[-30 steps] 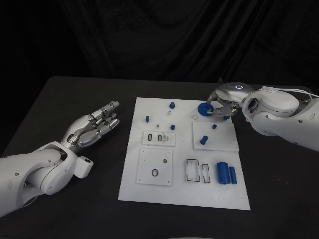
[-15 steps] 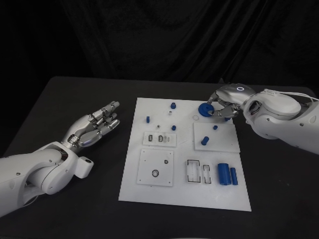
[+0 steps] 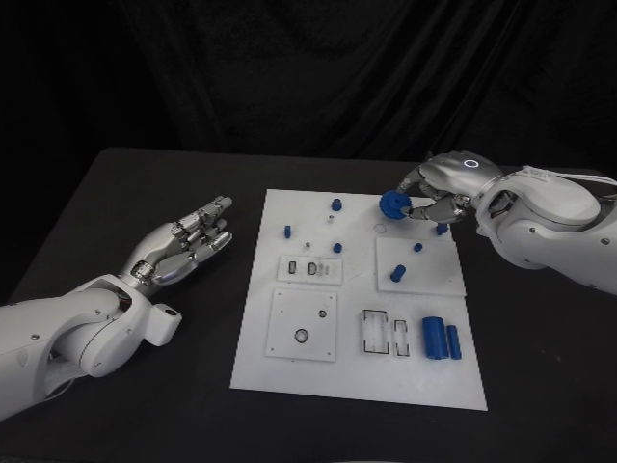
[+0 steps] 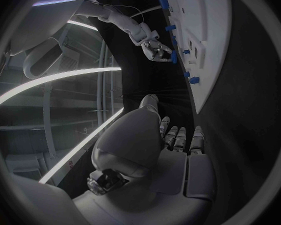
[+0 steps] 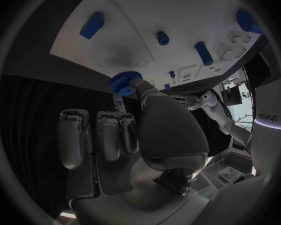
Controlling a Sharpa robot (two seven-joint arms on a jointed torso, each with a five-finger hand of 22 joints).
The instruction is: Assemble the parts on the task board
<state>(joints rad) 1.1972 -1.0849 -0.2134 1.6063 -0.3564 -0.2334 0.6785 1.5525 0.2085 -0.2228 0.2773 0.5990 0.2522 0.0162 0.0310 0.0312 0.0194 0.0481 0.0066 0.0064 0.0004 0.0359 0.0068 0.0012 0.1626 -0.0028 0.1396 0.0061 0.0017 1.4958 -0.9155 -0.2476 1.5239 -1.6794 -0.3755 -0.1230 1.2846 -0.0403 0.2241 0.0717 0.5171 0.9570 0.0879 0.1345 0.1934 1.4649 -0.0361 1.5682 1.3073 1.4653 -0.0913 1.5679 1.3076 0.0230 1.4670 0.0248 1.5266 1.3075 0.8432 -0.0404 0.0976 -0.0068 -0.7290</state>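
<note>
My right hand (image 3: 431, 201) pinches a blue gear (image 3: 395, 205) by its edge above the far right corner of the task board (image 3: 358, 381), the toothed rim showing clear of my fingertips (image 5: 135, 84) in the right wrist view; the gear looks lifted off the white plate, not yet seated anywhere. My left hand (image 3: 183, 241) hovers open above the black table (image 3: 114, 193) just left of the board, fingers apart, holding nothing. By my reckoning the job is at an early stage: several small blue pegs (image 3: 336, 248) stand in the board's far half, while 2 blue cylinders (image 3: 440, 337) lie loose near its right edge beside an unfilled slot (image 3: 375, 331); the gear has yet to go home, and those pieces after it.
</note>
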